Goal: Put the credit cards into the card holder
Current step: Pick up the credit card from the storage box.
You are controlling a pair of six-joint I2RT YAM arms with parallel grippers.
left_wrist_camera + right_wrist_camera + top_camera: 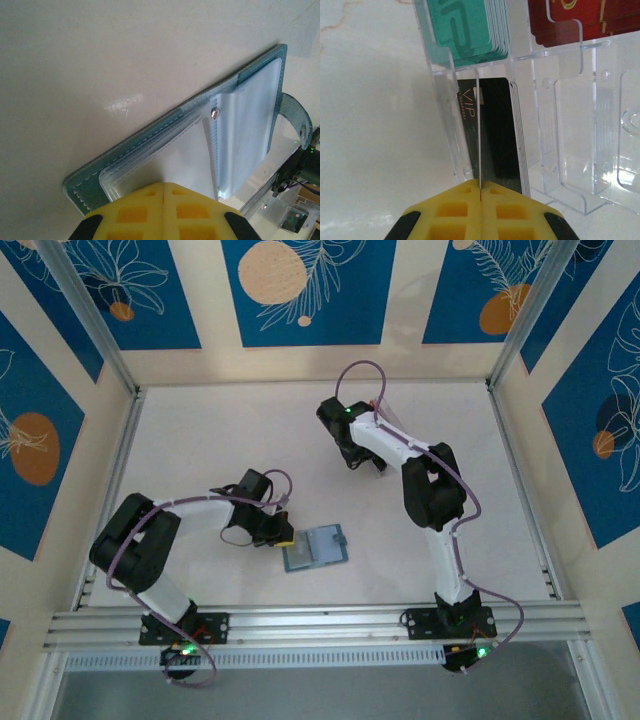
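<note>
Left arm (pixel 190 510) folded low, left fingers (pixel 132 212) closed; right arm (pixel 400 445) extended, right fingers (pixel 450 212) pinching a credit card (pixel 478 130).

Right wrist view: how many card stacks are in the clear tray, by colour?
Teal stack: 1
Dark red stack: 1
Black stack: 1
Total: 3

Blue-grey card holder (pixel 315 547), black credit cards (pixel 496 135)
</note>
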